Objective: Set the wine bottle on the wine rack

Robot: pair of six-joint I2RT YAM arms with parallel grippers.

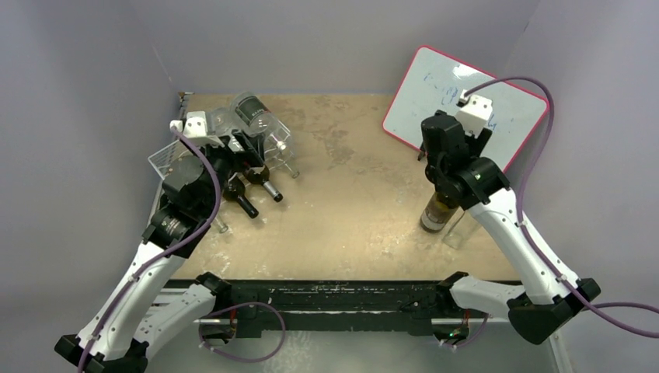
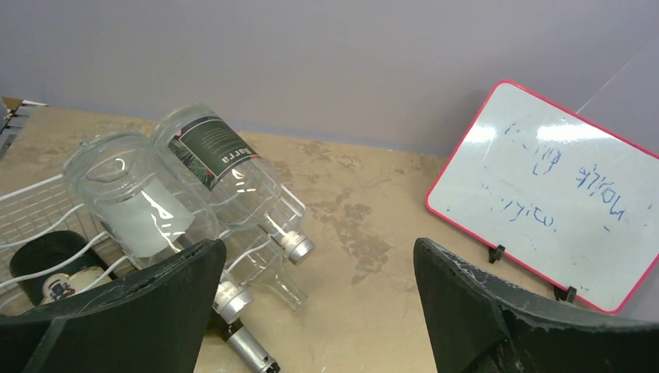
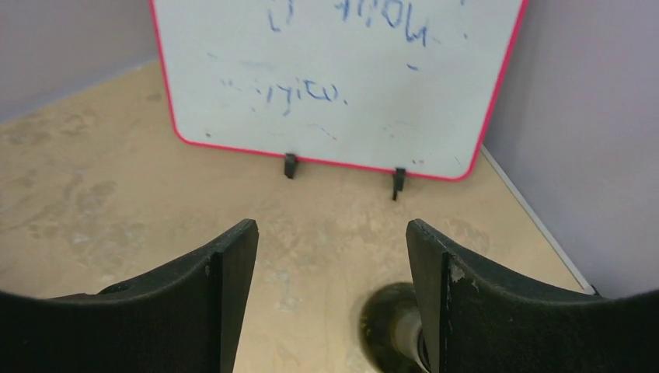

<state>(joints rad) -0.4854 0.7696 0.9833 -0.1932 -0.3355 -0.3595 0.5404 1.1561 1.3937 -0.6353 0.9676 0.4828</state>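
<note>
A dark wine bottle [image 1: 437, 214] stands upright on the tan table, right of centre. In the right wrist view I look down on its shoulder and neck [image 3: 388, 330], partly hidden by the right finger [image 3: 466, 311]. My right gripper [image 3: 330, 225] hangs open just above it [image 1: 444, 185], holding nothing. The white wire wine rack [image 2: 31, 210] stands at the far left [image 1: 167, 155] and carries several clear bottles [image 2: 140, 202] and dark ones [image 1: 260, 180]. My left gripper [image 2: 319, 245] is open and empty beside the rack [image 1: 237, 148].
A red-framed whiteboard [image 1: 462, 105] leans at the back right [image 3: 334, 78], close behind the right arm. Grey walls close in the table on three sides. A clear object [image 1: 458, 229] stands just right of the upright bottle. Bottle necks [image 2: 291, 245] stick out from the rack.
</note>
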